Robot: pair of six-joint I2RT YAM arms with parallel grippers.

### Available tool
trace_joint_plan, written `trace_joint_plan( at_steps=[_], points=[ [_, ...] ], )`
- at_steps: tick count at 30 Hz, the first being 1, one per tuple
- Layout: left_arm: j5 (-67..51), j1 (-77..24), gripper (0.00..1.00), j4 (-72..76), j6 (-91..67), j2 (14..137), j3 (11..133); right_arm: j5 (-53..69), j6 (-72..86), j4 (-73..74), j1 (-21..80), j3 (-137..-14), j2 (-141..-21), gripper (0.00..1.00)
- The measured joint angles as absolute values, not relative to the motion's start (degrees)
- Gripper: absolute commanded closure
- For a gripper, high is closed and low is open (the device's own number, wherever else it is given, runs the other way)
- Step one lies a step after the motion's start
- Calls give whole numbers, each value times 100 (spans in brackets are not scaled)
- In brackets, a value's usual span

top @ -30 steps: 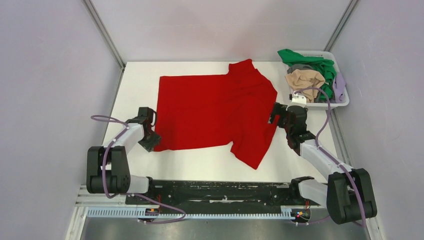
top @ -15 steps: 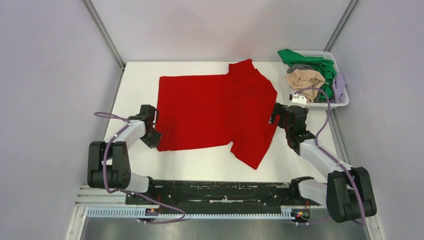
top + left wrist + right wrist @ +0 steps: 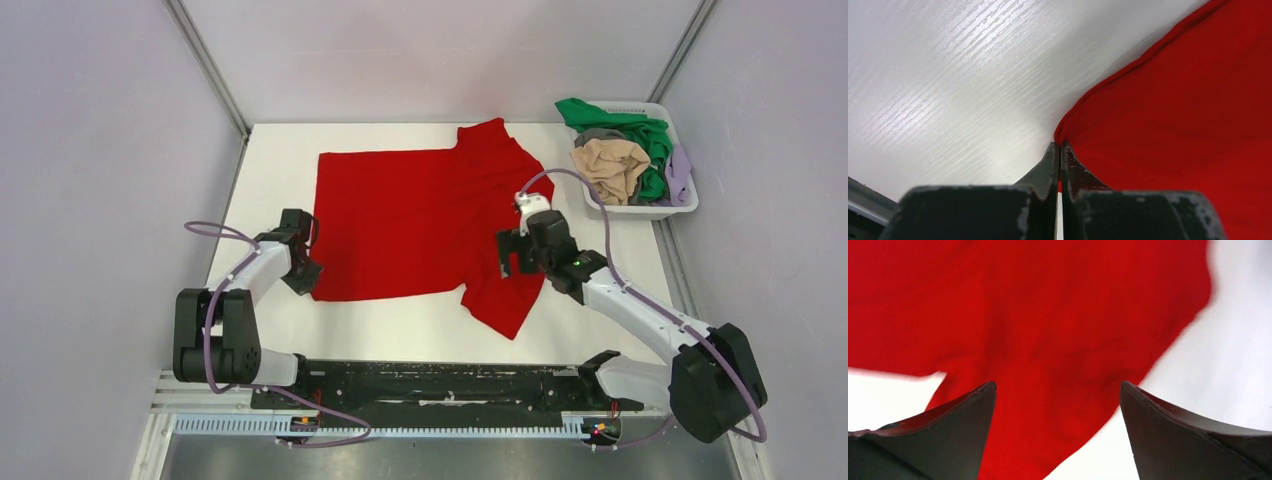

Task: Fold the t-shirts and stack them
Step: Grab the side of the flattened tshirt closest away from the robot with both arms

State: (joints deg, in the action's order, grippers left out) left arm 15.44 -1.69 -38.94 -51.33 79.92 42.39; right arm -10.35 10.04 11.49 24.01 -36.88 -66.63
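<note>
The red t-shirt [image 3: 420, 215] lies spread flat on the white, faintly wood-grained desk [image 3: 400, 325]. It is soft matte cloth with shallow wrinkles, one sleeve pointing toward the near edge. The left hand [image 3: 1060, 150] is pinched closed on the shirt's near-left hem corner, a sliver of red between its dark, scuffed fingers [image 3: 1045, 172]. The right hand [image 3: 1058, 390] is spread wide above the creased sleeve, holding nothing. The other t-shirts [image 3: 612, 158], green, beige, grey and lavender, are heaped in the white slatted basket [image 3: 690, 208] at the far right
</note>
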Motion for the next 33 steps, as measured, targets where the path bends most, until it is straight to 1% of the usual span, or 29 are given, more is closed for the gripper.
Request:
trace_joint_plan(
  at_steps=[5,10,12,16,18,22,23,25,27,29,30,33],
  points=[
    [1562,-169,98,-3876,-5133,7972,4239,-290,670,2237,3437,-3885,-6685,15],
    [1562,-169,98,-3817,-5131,7773,4182,40,489,2923,4335,-3806,-6855,29],
    [1555,-169,98,-3787,-5127,7693,4169,84,499,3015,4646,-3747,-7109,31],
    [1544,-169,98,-3736,-5085,7489,4097,-75,615,3127,4982,-3653,-7596,32],
    [1542,-169,98,-3730,-5070,7369,4060,-255,701,3120,5057,-3660,-7625,37],
    [1542,-169,98,-3712,-5068,7244,4014,-364,864,3111,5096,-3658,-7651,54],
    [1542,-169,98,-3715,-5068,7231,4007,-377,917,3098,5109,-3653,-7651,60],
    [1544,-169,98,-3715,-5068,7214,3994,-401,1011,3074,5140,-3640,-7647,77],
    [1546,-169,98,-3719,-5068,7192,3988,-438,1149,3033,5207,-3597,-7603,89],
    [1551,-169,98,-3715,-5068,7166,3983,-473,1221,2987,5286,-3540,-7540,94],
    [1553,-169,98,-3715,-5070,7142,3970,-486,1275,2961,5336,-3498,-7494,99],
    [1566,-169,98,-3736,-5070,7024,3907,-550,1400,2895,5505,-3361,-7323,100]
  ],
)
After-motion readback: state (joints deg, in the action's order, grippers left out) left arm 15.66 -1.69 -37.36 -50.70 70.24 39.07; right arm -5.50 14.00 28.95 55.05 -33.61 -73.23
